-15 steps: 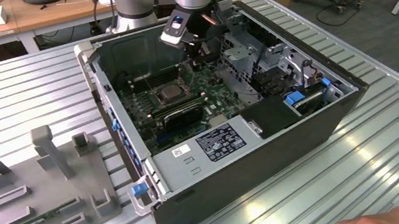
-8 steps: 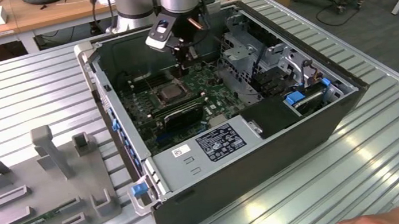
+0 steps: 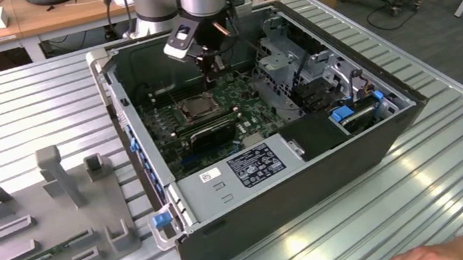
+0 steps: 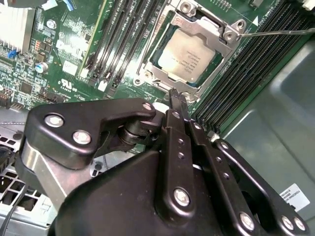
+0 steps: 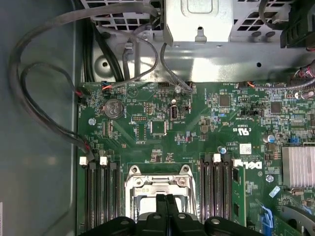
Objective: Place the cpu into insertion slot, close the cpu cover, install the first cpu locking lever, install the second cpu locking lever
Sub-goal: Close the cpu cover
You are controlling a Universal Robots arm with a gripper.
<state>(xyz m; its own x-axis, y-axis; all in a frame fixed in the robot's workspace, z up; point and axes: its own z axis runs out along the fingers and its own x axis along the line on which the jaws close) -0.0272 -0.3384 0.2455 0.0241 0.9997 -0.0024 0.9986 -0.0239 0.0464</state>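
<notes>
- Exterior view: the open computer case (image 3: 327,171) lies on a slatted metal table (image 3: 455,194). The arm comes down over its far edge, and the gripper (image 3: 213,75) hangs inside the case, close above the board and near the insertion slot (image 3: 196,110). A metal drive cage (image 3: 281,63) stands close on the exterior view's right of the gripper. A grey fixture tray (image 3: 47,221) sits well apart on the exterior view's left, and a person's hand (image 3: 440,254) lies at the table's near edge.
- Second wrist view: here the socket is seen close. The cpu (image 4: 186,55) lies flat in the slot, its silvery top showing through the cut-out of the cpu cover (image 4: 209,23), which lies down around it. The gripper's (image 4: 175,96) fingers are pressed together with nothing between them. Their tip is at the socket's rim, though contact cannot be told. A thin locking lever (image 4: 275,33) runs out from a socket corner across the memory slots (image 4: 246,73). Whether it is latched cannot be told. Past those slots is the bare case wall (image 4: 275,113).
- First wrist view: here the wider board is seen. Memory slots flank the cover frame on both sides, a heatsink (image 5: 298,167) stands further off, and cables (image 5: 29,98) loop along the case wall. The joined fingertips sit over the cover frame.
</notes>
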